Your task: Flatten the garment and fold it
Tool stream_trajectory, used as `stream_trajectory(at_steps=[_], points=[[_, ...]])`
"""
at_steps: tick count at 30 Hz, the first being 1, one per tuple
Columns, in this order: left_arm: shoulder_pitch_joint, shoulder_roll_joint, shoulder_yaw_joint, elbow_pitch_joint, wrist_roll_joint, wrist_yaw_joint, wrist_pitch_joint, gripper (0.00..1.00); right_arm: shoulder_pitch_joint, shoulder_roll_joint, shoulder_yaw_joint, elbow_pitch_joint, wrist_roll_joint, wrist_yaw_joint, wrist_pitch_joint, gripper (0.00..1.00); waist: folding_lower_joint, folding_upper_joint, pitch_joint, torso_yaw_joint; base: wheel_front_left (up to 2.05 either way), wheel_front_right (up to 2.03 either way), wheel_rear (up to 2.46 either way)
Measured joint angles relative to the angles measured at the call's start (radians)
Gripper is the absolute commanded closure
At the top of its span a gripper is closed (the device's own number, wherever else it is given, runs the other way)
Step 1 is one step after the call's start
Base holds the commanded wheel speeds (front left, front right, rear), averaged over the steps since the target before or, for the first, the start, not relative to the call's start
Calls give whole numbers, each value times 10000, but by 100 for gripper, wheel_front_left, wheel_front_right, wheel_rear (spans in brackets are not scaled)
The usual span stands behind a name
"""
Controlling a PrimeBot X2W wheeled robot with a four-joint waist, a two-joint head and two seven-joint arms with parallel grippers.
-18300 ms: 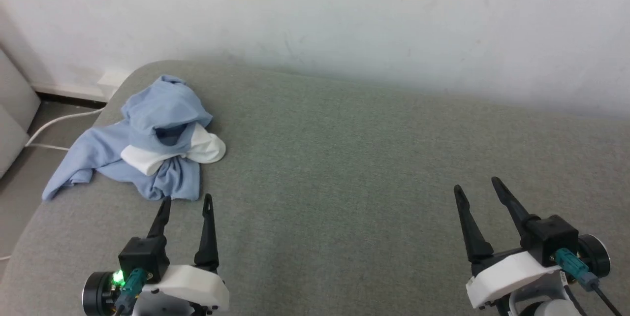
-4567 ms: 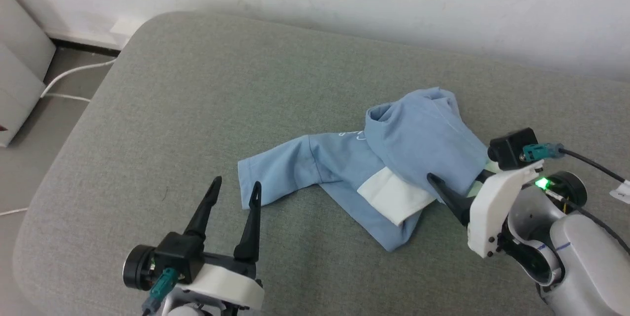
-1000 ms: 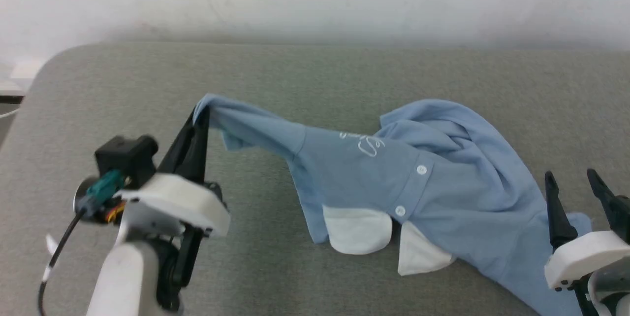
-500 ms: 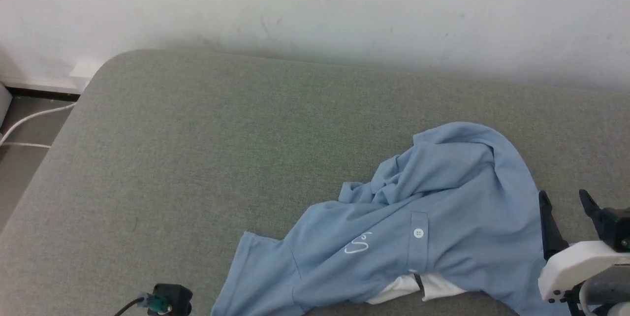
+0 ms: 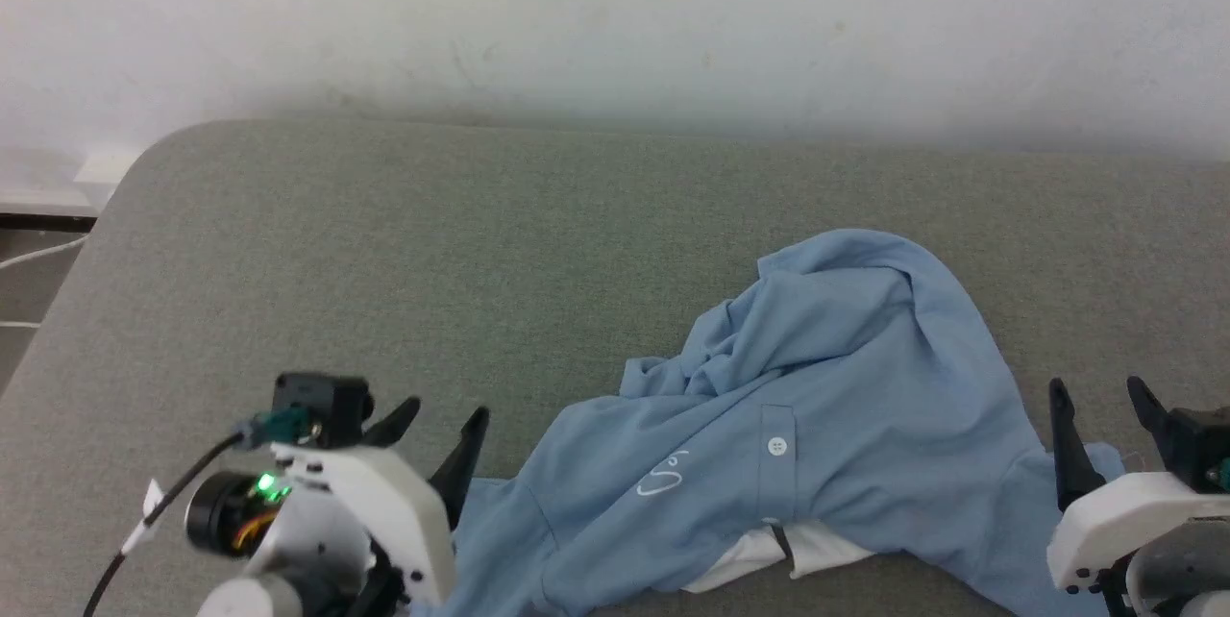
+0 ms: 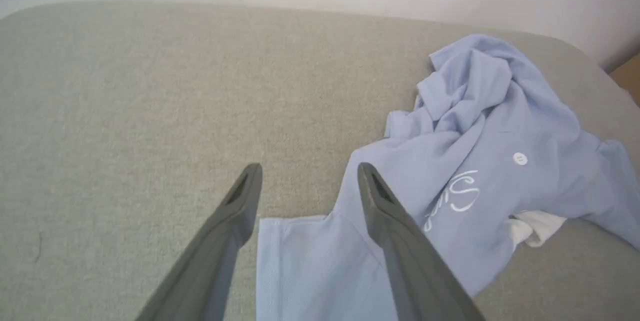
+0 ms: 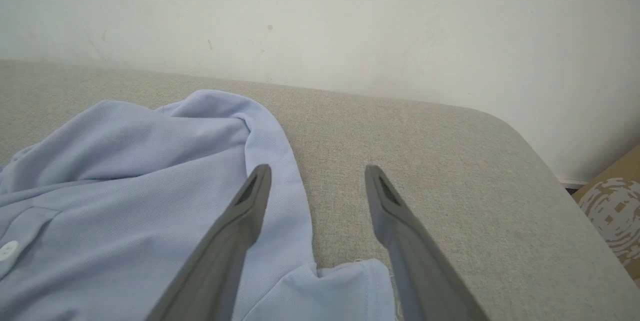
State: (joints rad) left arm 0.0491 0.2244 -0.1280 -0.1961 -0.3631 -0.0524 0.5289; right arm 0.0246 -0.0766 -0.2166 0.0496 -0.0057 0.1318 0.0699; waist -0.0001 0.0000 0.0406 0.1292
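Observation:
The garment [image 5: 846,377] is a light blue shirt lying crumpled on the grey cushion [image 5: 480,242], at the centre-right. Its white script logo [image 5: 663,473] and a white button face up, and its white part [image 5: 740,559] pokes out from the near edge. My left gripper [image 5: 447,410] is open just left of the shirt. In the left wrist view one flat sleeve [image 6: 300,266] lies under and between the spread fingers of this gripper [image 6: 308,171]. My right gripper [image 5: 1097,388] is open at the shirt's right edge. It [image 7: 317,168] hovers over the garment [image 7: 125,176] and holds nothing.
A white wall runs behind the cushion. The cushion's rounded left edge drops to the floor, where a white cable [image 5: 29,252] lies. A cardboard box [image 7: 615,211] stands past the right edge. Bare cushion stretches left of and behind the shirt.
The left gripper, shut on the raised sleeve a second ago, has opened, and the sleeve now lies flat. The shirt has come nearer and bunched. The head camera has shifted. The right gripper stays open.

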Motion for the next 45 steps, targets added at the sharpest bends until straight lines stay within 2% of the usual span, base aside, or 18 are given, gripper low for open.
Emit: stream_trajectory(at_steps=[5, 9, 16, 22, 27, 32, 33, 34, 35, 39, 45], points=[[-1927, -132, -811, 201, -456, -441, 836, 0, -141, 38, 221, -15, -25, 0, -4, 0, 1, 0, 103, -432, 0, 0, 0], [-3771, -253, -1430, 1367, -1406, -627, 1960, 0, -478, 69, 395, -226, -23, 0, -54, 0, 2, 0, 316, -911, 0, 0, 0], [-6388, 230, -2207, 3668, -2468, -715, 3820, 0, -888, 140, 629, -604, 63, 0, -384, 0, 2, 0, 941, -1891, 0, 0, 0], [-7124, 905, -3072, 5070, -2911, -717, 4644, 0, -1041, 190, 708, -564, 121, 0, -631, 0, 2, 0, 1538, -2771, 0, 0, 0], [-7318, 997, -3453, 5720, -3377, -717, 4681, 0, -1058, 203, 650, -341, 157, 0, -805, 0, 3, 0, 2000, -3403, 0, 0, 0], [-7611, 1446, -4205, 6155, -3204, -773, 4638, 0, -1086, 221, 673, -142, 173, 0, -940, 0, 1, 0, 2410, -3825, 0, 0, 0], [-7680, 1484, -4226, 6226, -3313, -779, 4648, 16, -1094, 222, 681, -115, 190, 0, -986, 0, -1, 0, 2472, -3887, 0, 0, 0], [-7729, 1511, -4192, 6293, -3465, -779, 4637, 91, -1106, 221, 683, -73, 226, 0, -1001, 0, -1, 0, 2527, -3942, 0, 0, 0], [-7752, 1538, -4125, 6357, -3601, -779, 4525, 100, -1125, 221, 679, -31, 251, 0, -1009, 0, 0, 0, 2567, -3987, 0, 0, 0], [-7821, 1682, -4165, 6504, -3605, -779, 3557, 100, -1132, 224, 633, 23, 224, 0, -1012, 0, 1, 1, 2546, -3997, 0, 0, 0], [-8344, 1916, -4015, 6506, -3056, -769, 1193, 100, -1133, 224, 665, -33, 46, 0, -999, 0, 0, 0, 2217, -3763, 0, 0, 0]])
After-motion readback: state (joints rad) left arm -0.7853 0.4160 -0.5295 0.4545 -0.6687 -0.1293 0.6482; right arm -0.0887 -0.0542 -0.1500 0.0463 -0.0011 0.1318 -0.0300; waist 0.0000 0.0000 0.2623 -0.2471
